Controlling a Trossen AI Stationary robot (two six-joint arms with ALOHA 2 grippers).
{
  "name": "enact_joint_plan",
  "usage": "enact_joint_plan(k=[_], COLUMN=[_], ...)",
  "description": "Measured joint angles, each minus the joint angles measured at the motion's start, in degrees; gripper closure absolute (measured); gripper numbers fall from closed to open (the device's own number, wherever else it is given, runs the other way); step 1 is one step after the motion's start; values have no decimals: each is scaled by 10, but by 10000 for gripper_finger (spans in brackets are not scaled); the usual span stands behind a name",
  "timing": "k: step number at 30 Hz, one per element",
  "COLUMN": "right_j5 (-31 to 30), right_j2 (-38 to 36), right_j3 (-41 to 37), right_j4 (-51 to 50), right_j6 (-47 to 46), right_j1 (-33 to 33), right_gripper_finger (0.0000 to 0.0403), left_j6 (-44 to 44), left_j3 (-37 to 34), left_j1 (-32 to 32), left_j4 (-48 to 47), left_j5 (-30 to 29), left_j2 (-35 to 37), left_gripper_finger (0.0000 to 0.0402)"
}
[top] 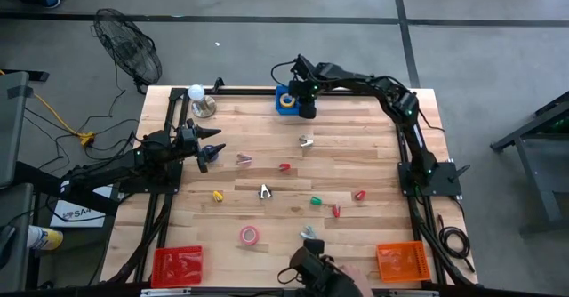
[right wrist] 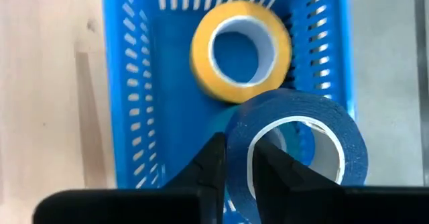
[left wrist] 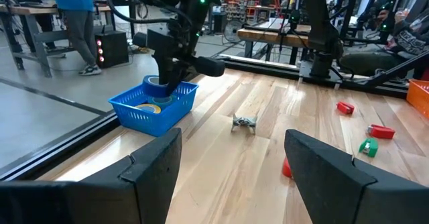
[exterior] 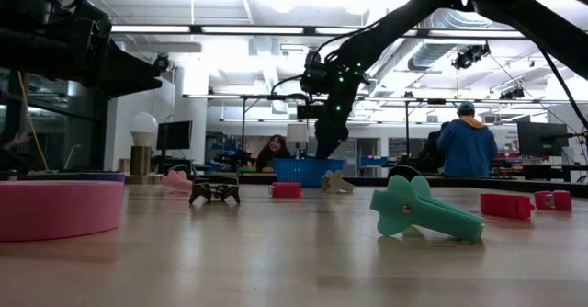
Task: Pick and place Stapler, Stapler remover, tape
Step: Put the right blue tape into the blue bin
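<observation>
two rolls at blue basket (right wrist: 127,96): yellow tape (right wrist: 241,49) lying inside, blue tape (right wrist: 298,150) clamped by right gripper (right wrist: 236,165) just above. left gripper (left wrist: 231,163) spread apart, hovering near table's left edge.

Ceiling strip lights (exterior: 276,29) in the low view light the room evenly and brightly, glare washing out the ceiling around them, while the arms stand as dark silhouettes against it. In that view the pink tape roll (exterior: 60,208) close at the edge is soft and out of focus, as is the wooden table (exterior: 294,261) nearest the lens. From above, the table (top: 356,146) is evenly lit with only faint shadows, and in the right wrist view the blue tape roll (right wrist: 298,140) is slightly blurred over the blue basket (right wrist: 134,83), the yellow tape roll (right wrist: 241,49) sharper.
</observation>
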State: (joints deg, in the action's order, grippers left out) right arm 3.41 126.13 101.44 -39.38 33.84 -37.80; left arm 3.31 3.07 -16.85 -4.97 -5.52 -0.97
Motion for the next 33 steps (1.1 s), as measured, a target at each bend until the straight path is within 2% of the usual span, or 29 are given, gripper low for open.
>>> enact_joint_plan(k=[33], right_j5=[15], right_j2=[0], right_j3=[0], right_j4=[-14], right_j6=[-15], right_j1=[-8], right_gripper_finger=[341], left_j6=[0], left_j3=[0], left_j1=[0], left_j4=[0], left_j5=[-1], left_j2=[0], left_gripper_finger=[140])
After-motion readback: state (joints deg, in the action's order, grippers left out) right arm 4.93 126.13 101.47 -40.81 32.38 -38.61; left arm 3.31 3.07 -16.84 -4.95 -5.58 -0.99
